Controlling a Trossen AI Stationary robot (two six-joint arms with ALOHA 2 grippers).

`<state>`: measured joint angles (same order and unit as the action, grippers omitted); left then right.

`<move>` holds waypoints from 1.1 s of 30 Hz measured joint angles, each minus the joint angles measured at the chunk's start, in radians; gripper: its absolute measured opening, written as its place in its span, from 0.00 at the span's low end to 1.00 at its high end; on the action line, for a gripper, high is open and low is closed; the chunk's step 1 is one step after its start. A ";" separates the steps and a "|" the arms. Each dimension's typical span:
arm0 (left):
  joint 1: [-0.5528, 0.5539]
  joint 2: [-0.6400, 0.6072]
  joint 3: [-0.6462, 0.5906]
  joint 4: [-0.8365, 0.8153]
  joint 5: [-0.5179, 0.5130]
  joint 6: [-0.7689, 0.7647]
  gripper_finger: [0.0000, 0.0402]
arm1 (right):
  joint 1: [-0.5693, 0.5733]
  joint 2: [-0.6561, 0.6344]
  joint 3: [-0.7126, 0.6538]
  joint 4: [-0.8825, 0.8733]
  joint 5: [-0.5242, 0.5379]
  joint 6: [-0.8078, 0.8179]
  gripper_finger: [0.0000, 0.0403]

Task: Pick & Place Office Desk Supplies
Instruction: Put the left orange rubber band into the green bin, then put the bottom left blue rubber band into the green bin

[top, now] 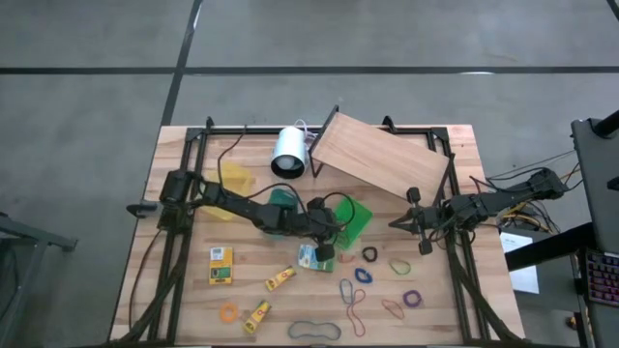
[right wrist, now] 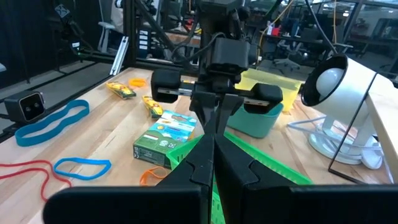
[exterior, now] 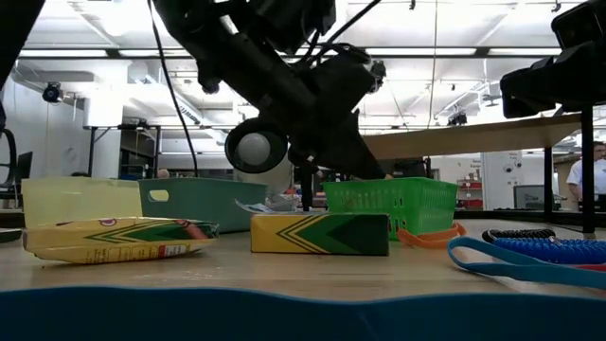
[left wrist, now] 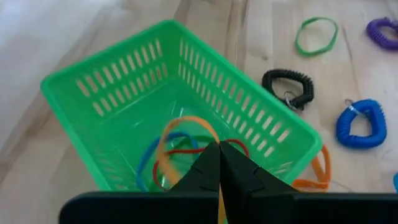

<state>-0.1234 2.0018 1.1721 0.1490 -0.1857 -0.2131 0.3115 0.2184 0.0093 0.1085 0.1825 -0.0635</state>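
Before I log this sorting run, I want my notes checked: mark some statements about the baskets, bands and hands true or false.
1. The green basket holds rubber bands. True.
2. The left hand is shut above the green basket. True.
3. The black coil lies inside the green basket. False: it lies on the table beside the basket.
4. The right hand holds a blue band. False: it is shut on nothing, off to the right side of the table.
5. The green-and-white packet is in the teal bin. False: it lies on the table.
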 joint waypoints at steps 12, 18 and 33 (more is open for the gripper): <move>0.001 -0.002 0.000 -0.012 0.030 -0.001 0.25 | 0.000 0.000 0.000 0.000 0.000 0.000 0.02; 0.001 -0.002 0.001 -0.011 0.030 0.006 0.37 | 0.000 0.000 0.000 0.000 0.000 0.000 0.02; -0.118 -0.135 0.008 -0.017 -0.045 0.060 0.34 | 0.000 0.000 0.000 0.000 0.000 0.000 0.02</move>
<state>-0.2417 1.8671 1.1801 0.1318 -0.2309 -0.1535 0.3111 0.2188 0.0093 0.1088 0.1828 -0.0635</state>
